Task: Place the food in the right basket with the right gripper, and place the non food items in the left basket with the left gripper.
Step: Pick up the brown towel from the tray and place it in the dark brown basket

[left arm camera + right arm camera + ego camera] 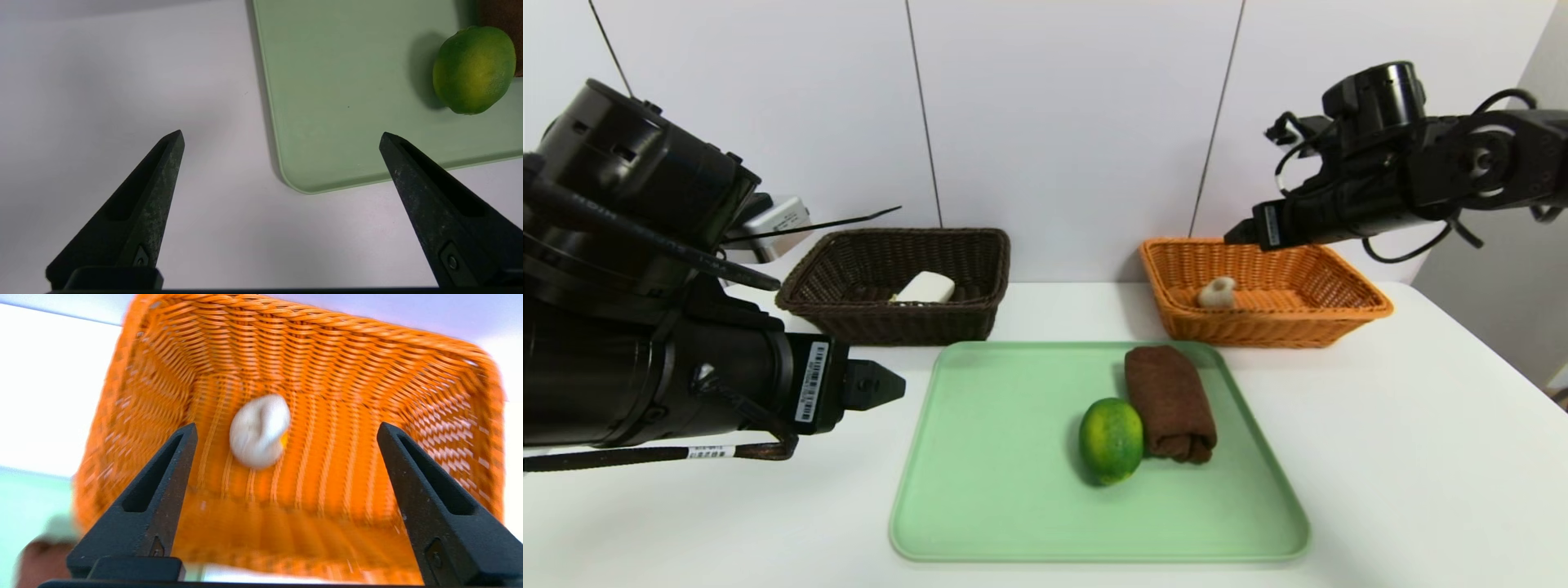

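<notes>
Right gripper (287, 424) apart over orange wicker basket (310, 322); left gripper (282, 132) apart, parked beside tray. Round green-yellow lime (1111, 441): firm, slippery; grip middle.

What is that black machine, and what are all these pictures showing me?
It's a robot with two arms. One picture looks out from its head; the other two come from its wrists. On the white table is a green tray with a green, lime-like fruit and a folded brown cloth. Behind it, a dark basket has a white thing inside, and an orange basket has a small pale thing. The left claw is open beside the tray. The right claw is open above the orange basket. Neither holds anything.
</notes>
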